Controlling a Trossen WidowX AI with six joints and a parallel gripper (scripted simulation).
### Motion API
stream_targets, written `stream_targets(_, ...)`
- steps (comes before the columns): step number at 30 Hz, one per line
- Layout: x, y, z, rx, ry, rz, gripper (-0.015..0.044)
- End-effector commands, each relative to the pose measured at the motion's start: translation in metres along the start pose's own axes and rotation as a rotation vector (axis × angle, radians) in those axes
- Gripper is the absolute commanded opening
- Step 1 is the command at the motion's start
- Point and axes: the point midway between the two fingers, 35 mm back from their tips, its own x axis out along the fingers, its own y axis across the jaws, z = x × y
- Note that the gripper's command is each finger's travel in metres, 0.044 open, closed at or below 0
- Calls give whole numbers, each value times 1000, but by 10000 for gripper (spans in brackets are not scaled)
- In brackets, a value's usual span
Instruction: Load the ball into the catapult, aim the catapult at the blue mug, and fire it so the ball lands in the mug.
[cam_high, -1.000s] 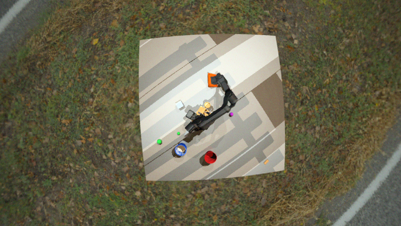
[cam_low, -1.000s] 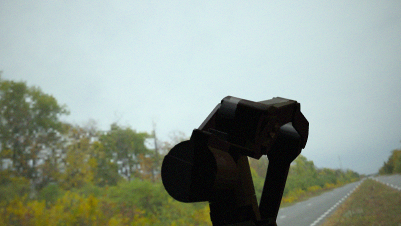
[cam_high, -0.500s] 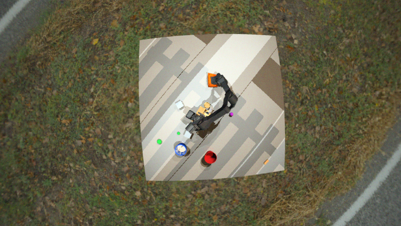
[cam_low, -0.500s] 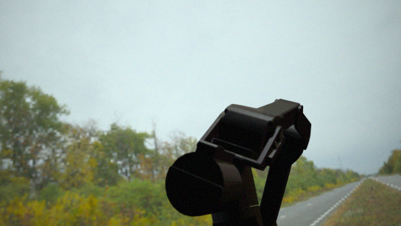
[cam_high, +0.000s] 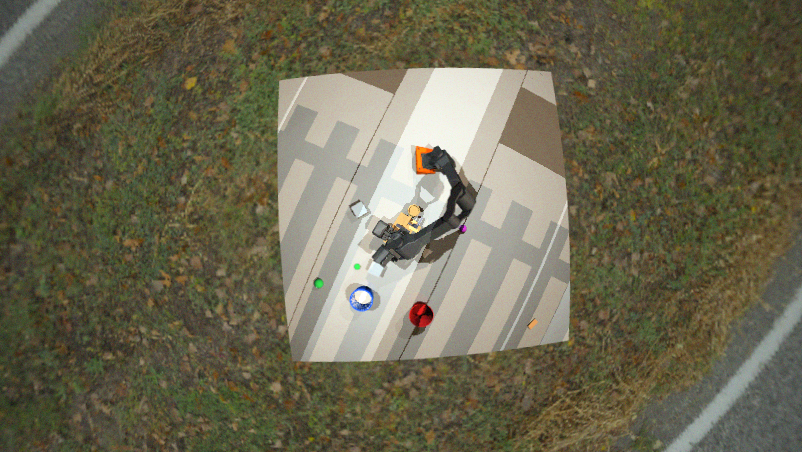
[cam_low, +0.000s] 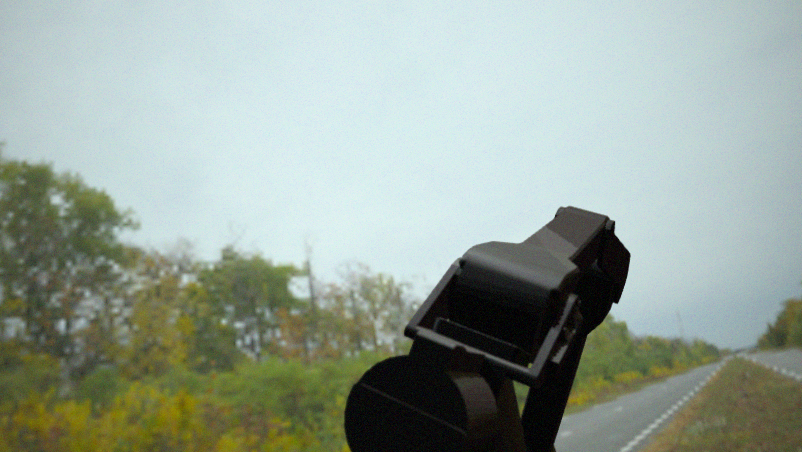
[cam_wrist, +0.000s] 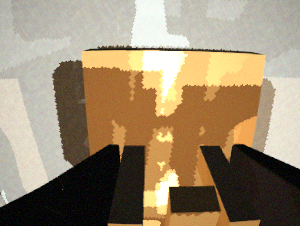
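The tan wooden catapult (cam_high: 410, 221) (cam_wrist: 172, 105) stands near the middle of the patterned table top (cam_high: 336, 112), with a round tan part (cam_high: 414, 209) at its upper end. My gripper (cam_high: 391, 238) (cam_wrist: 175, 154) reaches down over the catapult's lower end and is shut on its base, one black finger on each side in the wrist view. The blue mug (cam_high: 361, 298) stands upright below and left of the catapult, apart from it. The frames do not show whether a ball lies in the catapult. The exterior view shows only a dark arm link (cam_low: 505, 314) against the sky.
A red mug (cam_high: 420, 314) stands right of the blue one. Two green balls (cam_high: 318, 282) (cam_high: 357, 266) and a purple ball (cam_high: 463, 228) lie loose. Two pale cubes (cam_high: 358, 208) (cam_high: 375, 269) and a small orange block (cam_high: 532, 323) lie about. The arm's orange base (cam_high: 422, 160) is above.
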Motion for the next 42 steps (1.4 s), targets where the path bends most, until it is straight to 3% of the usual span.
stream_targets(1, 7, 0, -1, 7, 1, 7, 0)
stream_targets(8, 3, 0, 0, 0, 0, 0, 0)
stream_targets(22, 3, 0, 0, 0, 0, 0, 368)
stream_targets(25, -17, 0, 3, 1, -1, -1, 440)
stream_targets(31, -94, -1, 0, 3, 0, -3, 440)
stream_targets(38, -83, -1, 3, 10, -12, 3, 440)
stream_targets(42, -128, -3, 2, 81, -50, 10, 440)
